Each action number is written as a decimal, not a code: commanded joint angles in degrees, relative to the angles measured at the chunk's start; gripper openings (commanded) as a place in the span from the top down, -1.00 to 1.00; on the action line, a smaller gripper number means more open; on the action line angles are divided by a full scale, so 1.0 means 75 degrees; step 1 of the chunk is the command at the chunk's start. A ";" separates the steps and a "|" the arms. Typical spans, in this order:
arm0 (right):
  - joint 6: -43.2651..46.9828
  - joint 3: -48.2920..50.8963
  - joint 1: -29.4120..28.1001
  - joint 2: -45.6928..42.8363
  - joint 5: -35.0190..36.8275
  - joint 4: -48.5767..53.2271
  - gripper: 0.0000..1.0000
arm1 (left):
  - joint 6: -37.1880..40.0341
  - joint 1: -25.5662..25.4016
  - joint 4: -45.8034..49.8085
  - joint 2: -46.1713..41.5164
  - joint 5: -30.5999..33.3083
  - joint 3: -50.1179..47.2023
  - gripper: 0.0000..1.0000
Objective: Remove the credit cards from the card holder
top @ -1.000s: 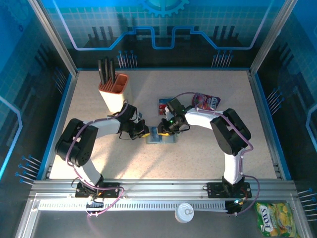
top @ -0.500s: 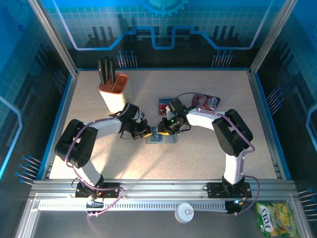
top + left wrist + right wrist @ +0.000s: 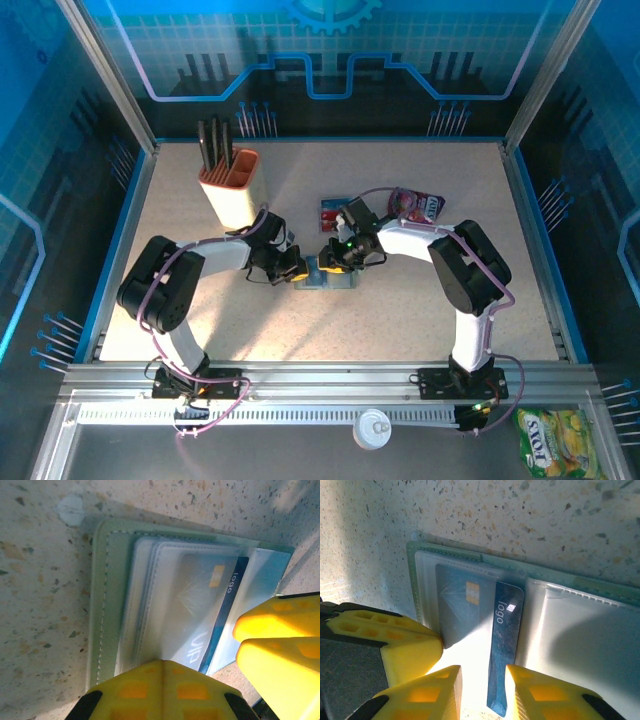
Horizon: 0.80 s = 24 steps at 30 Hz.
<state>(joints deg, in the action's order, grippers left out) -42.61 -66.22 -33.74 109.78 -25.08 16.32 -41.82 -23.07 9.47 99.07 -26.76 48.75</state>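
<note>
An orange-and-cream cup [image 3: 229, 190] of black pens [image 3: 215, 143] stands on the speckled bench [image 3: 420, 310]. A pink pouch [image 3: 418, 205] lies to the cup's right, well apart.

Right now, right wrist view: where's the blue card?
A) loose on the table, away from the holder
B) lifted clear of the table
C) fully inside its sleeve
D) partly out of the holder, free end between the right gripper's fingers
D: the blue card sticks partway out of the card holder, and its free end lies between the spread fingers of the right gripper.
</note>
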 commanded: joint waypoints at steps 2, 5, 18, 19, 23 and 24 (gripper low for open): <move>-0.0055 0.0121 0.0077 -0.0101 -0.0181 0.0001 0.38 | 0.0116 -0.0023 0.0330 -0.0143 0.0170 0.0259 1.00; -0.0053 0.0098 0.0071 -0.0054 -0.0199 -0.0006 0.38 | 0.0107 -0.0020 0.0343 -0.0146 0.0159 0.0272 1.00; -0.0046 0.0087 0.0082 0.0041 -0.0230 -0.0035 0.37 | 0.0160 -0.0021 0.0529 -0.0073 0.0276 0.0406 1.00; -0.0046 0.0087 0.0080 0.0047 -0.0241 -0.0031 0.37 | 0.0162 -0.0020 0.0544 -0.0045 0.0280 0.0414 1.00; -0.0044 0.0098 0.0080 0.0104 -0.0247 -0.0043 0.37 | 0.0206 -0.0029 0.0639 0.0026 0.0307 0.0427 1.00; -0.0049 0.0109 0.0077 0.0111 -0.0243 -0.0053 0.37 | 0.0218 -0.0024 0.0664 0.0054 0.0306 0.0440 1.00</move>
<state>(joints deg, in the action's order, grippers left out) -42.61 -65.82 -33.67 109.84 -25.96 15.81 -41.60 -23.07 11.88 98.63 -25.06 50.61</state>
